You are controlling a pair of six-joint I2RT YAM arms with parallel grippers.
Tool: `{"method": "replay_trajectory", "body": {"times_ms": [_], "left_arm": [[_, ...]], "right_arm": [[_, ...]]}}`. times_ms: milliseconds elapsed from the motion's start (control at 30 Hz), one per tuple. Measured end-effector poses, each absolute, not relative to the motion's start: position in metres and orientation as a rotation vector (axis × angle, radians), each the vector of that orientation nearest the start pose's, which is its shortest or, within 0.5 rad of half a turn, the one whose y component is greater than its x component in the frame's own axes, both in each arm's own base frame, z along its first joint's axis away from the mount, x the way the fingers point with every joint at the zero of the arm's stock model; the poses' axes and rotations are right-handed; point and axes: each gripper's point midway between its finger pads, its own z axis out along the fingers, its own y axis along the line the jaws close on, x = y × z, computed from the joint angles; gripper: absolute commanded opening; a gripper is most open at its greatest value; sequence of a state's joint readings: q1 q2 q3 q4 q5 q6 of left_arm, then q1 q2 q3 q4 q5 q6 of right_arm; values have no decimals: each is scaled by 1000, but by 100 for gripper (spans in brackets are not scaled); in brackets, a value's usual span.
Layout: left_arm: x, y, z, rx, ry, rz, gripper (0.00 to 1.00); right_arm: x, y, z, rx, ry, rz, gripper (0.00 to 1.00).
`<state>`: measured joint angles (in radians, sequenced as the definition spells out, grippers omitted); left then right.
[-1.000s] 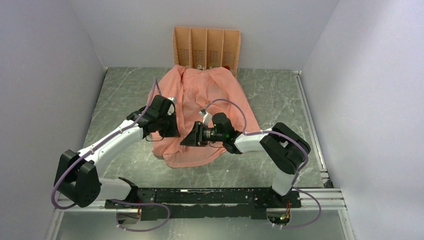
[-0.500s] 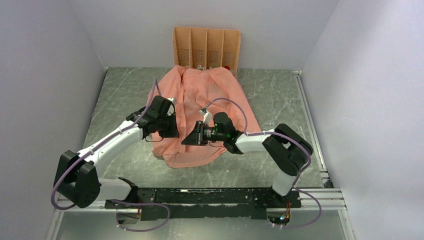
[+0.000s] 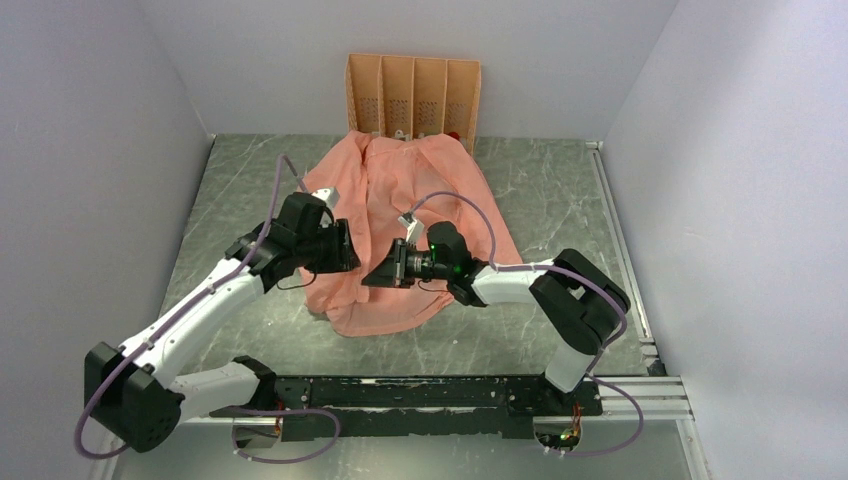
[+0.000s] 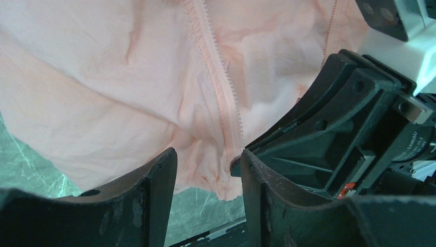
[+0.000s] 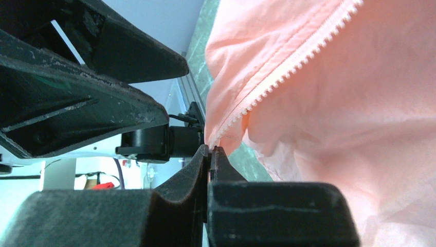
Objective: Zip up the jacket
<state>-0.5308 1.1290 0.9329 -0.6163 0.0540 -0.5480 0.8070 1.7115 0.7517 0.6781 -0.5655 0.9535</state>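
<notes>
The jacket [image 3: 405, 215] lies spread over the middle of the surface [image 3: 560, 200]. Its collar end reaches the far edge, where it meets the foot of the orange rack [image 3: 412, 95], and its hem points toward the near edge. Both hands meet low over the hem end, nearer the left side of the garment.

The right hand [image 3: 370, 278] comes in from the right, and its fingers [image 5: 205, 159] are pressed together with no gap. They pinch the bottom end of the zipper [image 5: 288, 67], where the row of pale teeth runs down into the grip. The fabric rises away from that pinch and hangs in soft folds to its right.

The left hand [image 4: 205, 159] sits just beside it on the left, with its jaws at a middling gap. In the left wrist view the same zipper edge [image 4: 216, 77] runs down the cloth and ends in the space between the two fingers [image 4: 154, 180]. The fabric shows through that gap and neither finger visibly clamps it. The black body of the right hand fills the right of that view, very close to the left hand's right finger.
</notes>
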Motion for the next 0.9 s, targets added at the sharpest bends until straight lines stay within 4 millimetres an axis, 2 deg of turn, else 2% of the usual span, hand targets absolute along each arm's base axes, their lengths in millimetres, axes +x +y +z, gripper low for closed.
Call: {"method": "replay_trajectory", "body": {"times_ms": [267, 367, 533, 700, 900], "left_arm": [[234, -173, 193, -17, 2347, -618, 55], [224, -170, 200, -22, 2301, -661, 55], [207, -171, 200, -15, 2257, -757, 55], [197, -182, 201, -1, 2211, -885, 53], [187, -194, 191, 1, 2201, -1007, 50]], "right_arm": [[220, 405, 167, -369, 2060, 1671, 0], [219, 405, 181, -384, 2015, 1716, 0], [215, 404, 189, -409, 1992, 1769, 0], [208, 403, 204, -434, 1954, 1830, 0], [201, 392, 222, -435, 1882, 1913, 0]]}}
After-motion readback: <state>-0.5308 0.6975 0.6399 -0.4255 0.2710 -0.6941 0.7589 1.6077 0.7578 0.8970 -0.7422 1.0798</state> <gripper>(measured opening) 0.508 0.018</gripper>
